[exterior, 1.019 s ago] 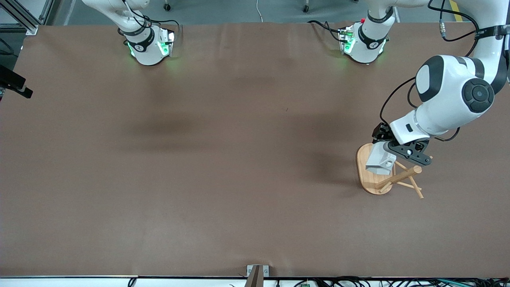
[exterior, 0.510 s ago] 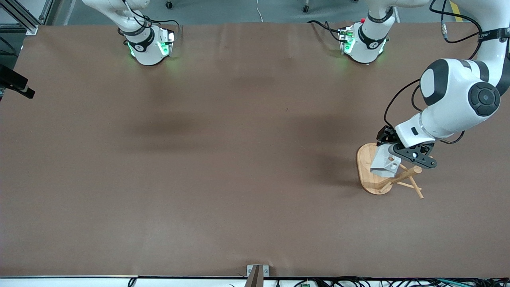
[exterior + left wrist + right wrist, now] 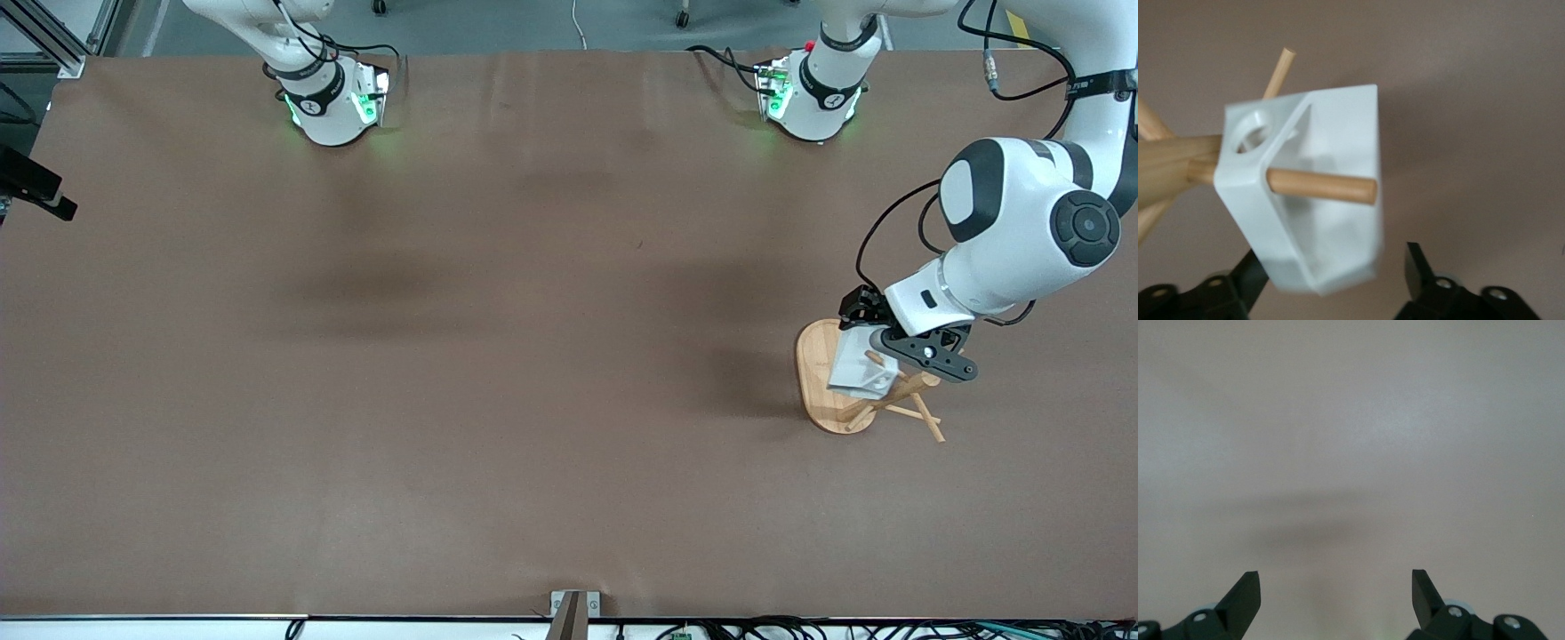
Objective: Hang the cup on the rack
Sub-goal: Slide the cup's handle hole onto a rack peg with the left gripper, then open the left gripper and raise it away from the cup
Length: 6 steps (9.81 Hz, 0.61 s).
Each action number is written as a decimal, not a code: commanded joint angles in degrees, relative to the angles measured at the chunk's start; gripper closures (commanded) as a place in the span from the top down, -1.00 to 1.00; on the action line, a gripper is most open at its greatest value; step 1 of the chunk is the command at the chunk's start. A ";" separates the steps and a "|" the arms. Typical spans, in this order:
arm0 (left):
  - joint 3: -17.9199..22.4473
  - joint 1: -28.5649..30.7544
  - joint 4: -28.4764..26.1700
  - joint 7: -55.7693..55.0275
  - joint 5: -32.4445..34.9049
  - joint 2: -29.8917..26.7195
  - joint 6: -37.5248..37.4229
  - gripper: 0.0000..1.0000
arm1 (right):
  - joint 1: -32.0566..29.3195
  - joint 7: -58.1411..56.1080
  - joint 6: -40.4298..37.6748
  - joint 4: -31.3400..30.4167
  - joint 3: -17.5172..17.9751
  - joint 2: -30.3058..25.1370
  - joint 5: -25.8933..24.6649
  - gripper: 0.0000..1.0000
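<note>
A brown paper-covered table (image 3: 533, 356) is seen. A light bamboo mug rack with an oval flat base, a central post and thin angled pegs (image 3: 822, 400) stands on it at about four o'clock from the table's middle in the front view, toward the left arm's end. In that view, the post is seen slanting from the base toward three o'clock, with pegs spread all around its top.

A small white faceted cup with a blocky handle pierced by a round hole (image 3: 855, 372) is held up against the post, above the base, at about nine o'clock from the post's top. In the left wrist view the cup (image 3: 1338, 133) is shown with a round bamboo peg (image 3: 1331, 187) lying across its angular opening, and the post (image 3: 1165, 167) is met right beside the pierced handle. Whether a thinner peg passes through the handle's hole cannot be told.

The left gripper (image 3: 920, 354) is placed over the rack, close above the cup. In the left wrist view, its black fingers are spread wide (image 3: 1338, 283): one finger is met by the cup's lower edge, while a clear gap is left between the other finger and the cup, so nothing is clamped.

The right gripper (image 3: 1335, 593) is kept waiting over bare table, with its fingers spread apart and nothing between them.
</note>
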 commanded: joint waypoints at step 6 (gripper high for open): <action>4.04 0.03 0.52 -5.00 0.02 -9.90 -6.02 1.00 | 0.27 1.18 1.19 -1.72 0.31 -1.39 -1.09 1.00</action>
